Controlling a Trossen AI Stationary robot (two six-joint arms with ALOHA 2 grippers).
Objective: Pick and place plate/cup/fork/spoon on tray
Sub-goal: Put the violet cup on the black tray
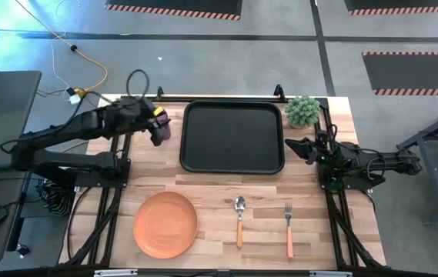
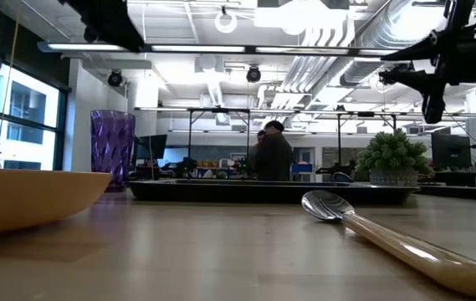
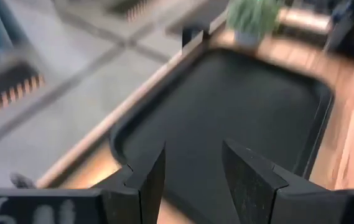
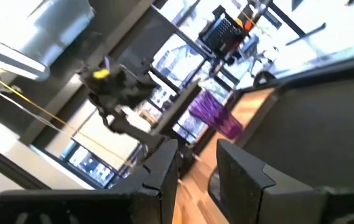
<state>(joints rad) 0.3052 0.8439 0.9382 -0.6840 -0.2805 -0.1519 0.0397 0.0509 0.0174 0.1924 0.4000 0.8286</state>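
Note:
The purple cup (image 1: 164, 128) stands upright on the table just left of the black tray (image 1: 234, 138); it also shows in the low view (image 2: 112, 147) and the right wrist view (image 4: 214, 115). My left gripper (image 1: 155, 135) hangs open above and beside the cup, which is hidden in the left wrist view (image 3: 192, 180). The orange plate (image 1: 165, 223), the spoon (image 1: 239, 219) and the fork (image 1: 289, 228) lie flat on the near part of the table. My right gripper (image 1: 289, 145) is open and empty at the tray's right edge, raised off the table (image 4: 196, 171).
A small green potted plant (image 1: 303, 111) stands at the tray's far right corner. The tray's floor (image 3: 226, 112) is bare. Dark frame bars run along the table's left and right sides. People stand in the room beyond the table (image 2: 271, 155).

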